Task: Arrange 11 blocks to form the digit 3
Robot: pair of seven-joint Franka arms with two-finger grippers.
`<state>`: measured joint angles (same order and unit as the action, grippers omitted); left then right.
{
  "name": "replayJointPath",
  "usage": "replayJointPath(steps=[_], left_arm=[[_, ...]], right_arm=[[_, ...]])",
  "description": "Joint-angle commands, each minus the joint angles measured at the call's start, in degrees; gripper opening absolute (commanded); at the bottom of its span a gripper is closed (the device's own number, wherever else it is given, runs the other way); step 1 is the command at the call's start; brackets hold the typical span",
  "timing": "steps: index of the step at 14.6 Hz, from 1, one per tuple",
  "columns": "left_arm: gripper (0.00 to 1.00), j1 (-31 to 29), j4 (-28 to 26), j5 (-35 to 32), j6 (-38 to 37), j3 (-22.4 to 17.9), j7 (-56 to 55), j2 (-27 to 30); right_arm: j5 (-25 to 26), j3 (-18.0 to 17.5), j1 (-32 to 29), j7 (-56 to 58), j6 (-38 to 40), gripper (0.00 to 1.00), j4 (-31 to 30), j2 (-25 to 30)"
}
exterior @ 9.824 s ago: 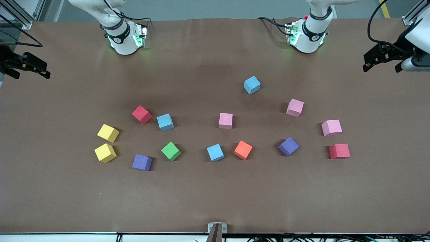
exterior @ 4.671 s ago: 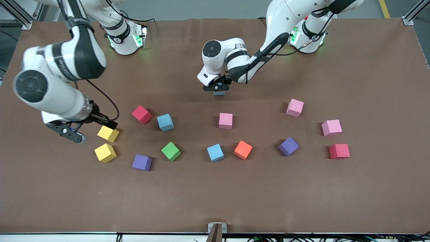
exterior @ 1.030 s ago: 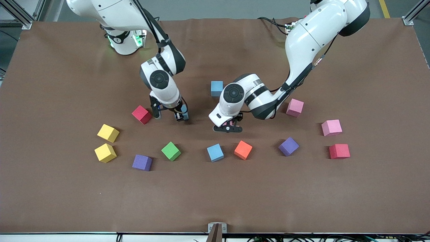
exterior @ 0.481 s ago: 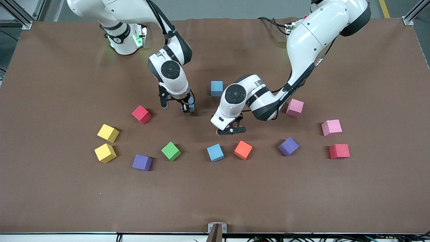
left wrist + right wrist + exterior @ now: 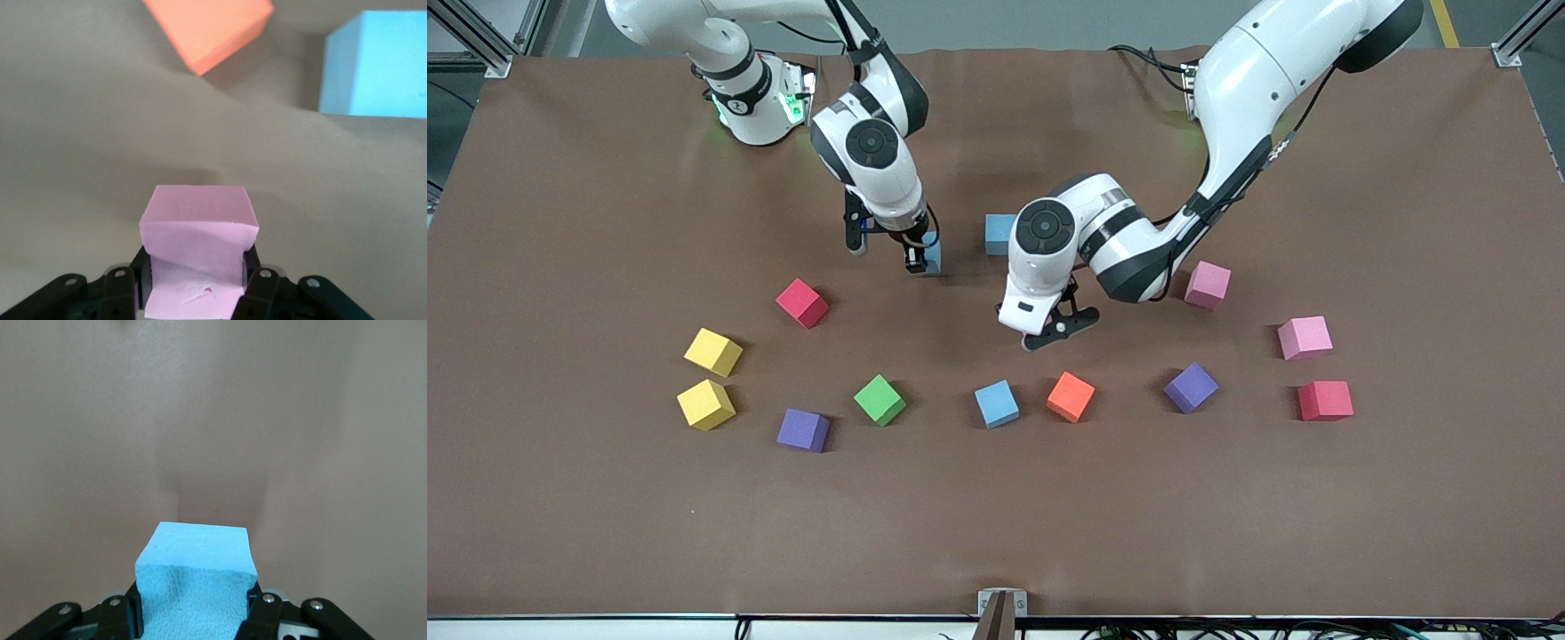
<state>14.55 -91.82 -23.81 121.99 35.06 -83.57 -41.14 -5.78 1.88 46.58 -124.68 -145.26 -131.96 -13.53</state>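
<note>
Both arms have lifted their cubes and carried them toward the placed blue block (image 5: 1000, 233).
The right gripper (image 5: 919, 258) clamps a blue cube (image 5: 197, 583), the left gripper (image 5: 1056, 327) a pink cube (image 5: 198, 253), probably to build the digit's top row there.

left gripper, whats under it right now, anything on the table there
The left gripper is shut on a pink block, held over bare brown table. An orange block and a light blue block lie nearby. The table directly beneath the block is bare.

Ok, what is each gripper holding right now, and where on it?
Left gripper pinches a pink block by two facing sides. Right gripper pinches a light blue block the same way.
</note>
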Motion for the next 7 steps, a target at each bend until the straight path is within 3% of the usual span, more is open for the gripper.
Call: replayJointPath(steps=[1, 4, 7], left_arm=[[0.22, -2.1, -6.5, -0.2, -0.4, 0.4, -9.0, 5.2], [0.22, -8.2, -11.5, 1.4, 0.5, 4.9, -18.3, 7.0], [0.20, -13.8, -14.5, 1.6, 1.0, 10.9, -34.5, 7.0]], right_arm=[[-0.2, 0.3, 1.2, -3.4, -1.5, 0.00, -2.9, 2.2], [-0.3, 0.3, 2.9, -6.1, -3.2, 0.00, -2.9, 1.9], [-1.4, 0.3, 5.5, -7.5, -8.0, 0.00, -3.1, -0.3]])
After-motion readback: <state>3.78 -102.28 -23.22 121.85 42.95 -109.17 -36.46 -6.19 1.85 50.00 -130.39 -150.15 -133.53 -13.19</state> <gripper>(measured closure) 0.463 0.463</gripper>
